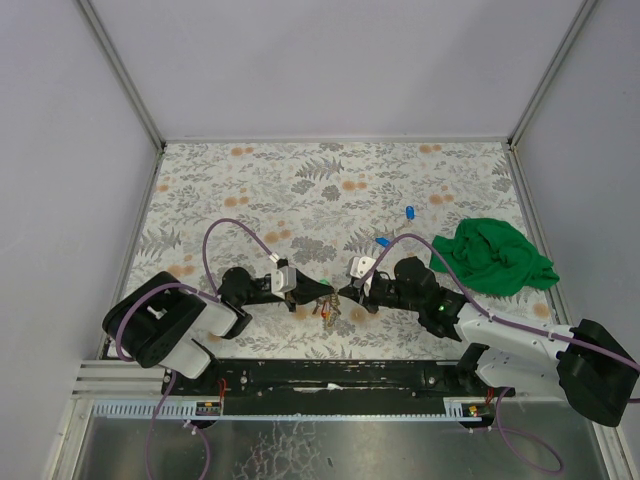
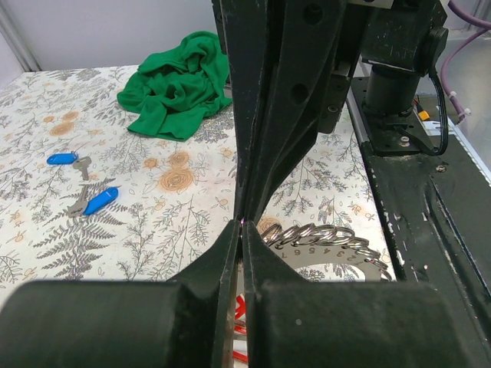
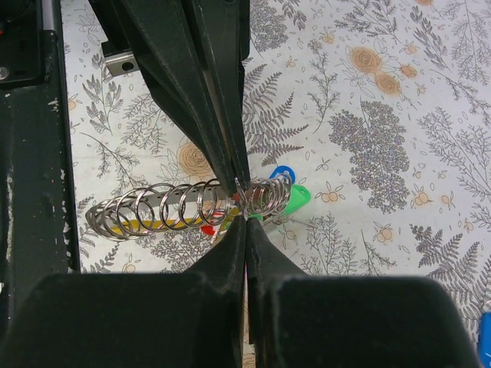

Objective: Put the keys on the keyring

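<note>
Both jaws are fully shut. Top view: left gripper (image 1: 316,290) and right gripper (image 1: 343,291) meet tip to tip over the keyring (image 1: 327,308), with two blue keys (image 1: 382,242) lying loose well apart from it. Left wrist: can't tell if it's pinching anything. Right wrist: tips seem to nip a ring loop. My guess is they're prying the ring, so next it needs a gap for a key.

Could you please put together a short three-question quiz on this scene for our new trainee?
1. True or false: the green cloth lies apart from the keyring.
2. How many blue-tagged keys lie loose, away from the keyring? A one, B two, C four.
3. Fill in: the right gripper has its fingers ___ on the keyring.
Key: 1 true; 2 B; 3 shut.
</note>
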